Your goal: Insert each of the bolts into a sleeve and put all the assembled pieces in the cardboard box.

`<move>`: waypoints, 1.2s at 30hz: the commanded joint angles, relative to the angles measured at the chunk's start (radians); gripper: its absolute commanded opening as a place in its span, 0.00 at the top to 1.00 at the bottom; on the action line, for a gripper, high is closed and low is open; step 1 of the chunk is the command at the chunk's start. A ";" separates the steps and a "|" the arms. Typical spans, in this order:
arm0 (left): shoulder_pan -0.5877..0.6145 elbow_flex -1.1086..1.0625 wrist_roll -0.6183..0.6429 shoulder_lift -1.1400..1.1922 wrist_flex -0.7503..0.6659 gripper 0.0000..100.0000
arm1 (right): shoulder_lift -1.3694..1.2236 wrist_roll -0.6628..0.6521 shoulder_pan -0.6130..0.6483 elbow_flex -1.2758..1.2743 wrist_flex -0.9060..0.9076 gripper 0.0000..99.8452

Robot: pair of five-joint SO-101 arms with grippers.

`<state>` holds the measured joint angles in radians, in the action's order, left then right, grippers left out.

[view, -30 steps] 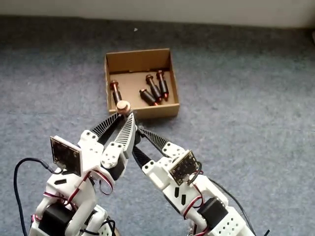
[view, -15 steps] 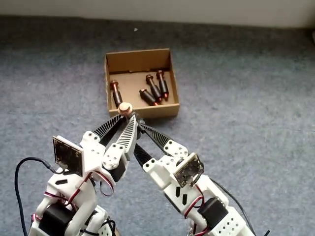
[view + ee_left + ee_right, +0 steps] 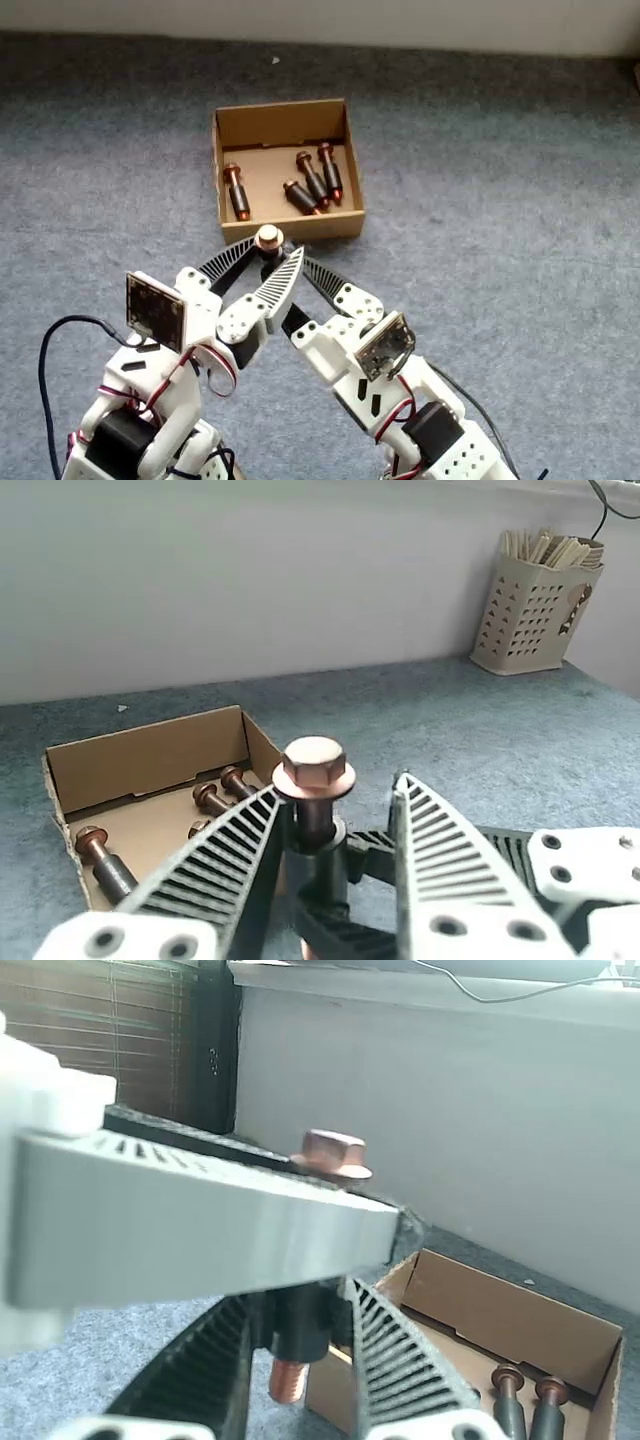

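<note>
Left tool [image 3: 338, 788] – fingers spread. One ribbed finger lies against the shank of the copper-coloured hex-flange bolt [image 3: 268, 238]; the other stands clear of it, with an open gap between.

Right tool [image 3: 300, 1310] – pressed together on the black cylindrical sleeve [image 3: 300, 1332], pinching it upright. The bolt stands in this sleeve: the flanged head is above it and the copper tip pokes out below the sleeve in the right wrist view.

Position: the bolt and sleeve are held off the grey carpeted surface [image 3: 500, 200], just in front of the near wall of the open brown cardboard box [image 3: 285, 122], outside it. The two tools meet at this one spot, their fingers crossing.

Box contents: four assembled pieces [image 3: 301, 197], each a dark sleeve with copper ends showing, lying flat on the box floor. One lies by the left wall; the other three are grouped toward the right wall.
</note>
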<state>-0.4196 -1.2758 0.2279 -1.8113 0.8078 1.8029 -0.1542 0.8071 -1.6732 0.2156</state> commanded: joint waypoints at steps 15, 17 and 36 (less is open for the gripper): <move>0.130 -0.015 -0.064 -0.005 -0.008 0.81 | 0.019 -0.002 -0.016 -0.105 0.031 1.00; 0.130 -0.015 -0.064 -0.005 -0.006 0.81 | 0.019 -0.002 -0.022 -0.105 0.031 1.00; 0.367 -0.194 -0.175 -0.007 -0.009 0.90 | 0.018 0.295 -0.351 -0.107 0.027 1.00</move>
<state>-0.1404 -1.4231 0.0698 -1.8128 0.8063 1.8013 0.0990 0.4956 -1.6747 0.2509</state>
